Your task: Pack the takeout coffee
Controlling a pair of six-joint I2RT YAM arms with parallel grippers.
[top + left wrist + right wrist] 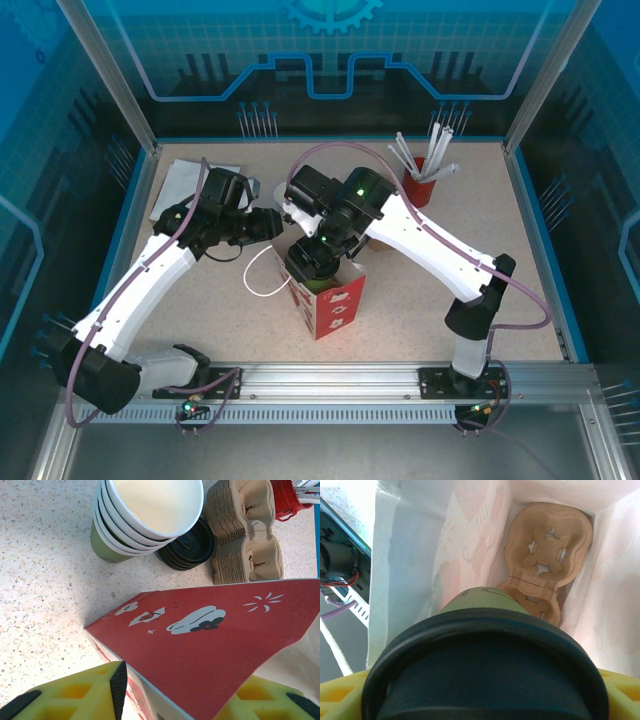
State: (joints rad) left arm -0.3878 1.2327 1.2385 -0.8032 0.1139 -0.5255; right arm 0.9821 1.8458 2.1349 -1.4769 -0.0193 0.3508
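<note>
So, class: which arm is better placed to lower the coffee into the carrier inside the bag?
Right. The right gripper holds the takeout coffee over the cardboard carrier in the bag; the left gripper straddles the bag's outer wall.

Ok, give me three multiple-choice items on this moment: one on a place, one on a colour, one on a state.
1. The dark green paper cup with the round black plastic lid is: A lying on the table; B in the right gripper, over the open paper bag; C beside the straws.
2. The bag's outside is: A red; B brown; C blue.
3. The brown cardboard carrier inside the bag is: A full; B empty; C holding one cup.
Key: 1 B, yellow fingers flank it above the bag's mouth; 2 A, its red wall shows in the left wrist view; 3 B, its sockets that show are bare.
</note>
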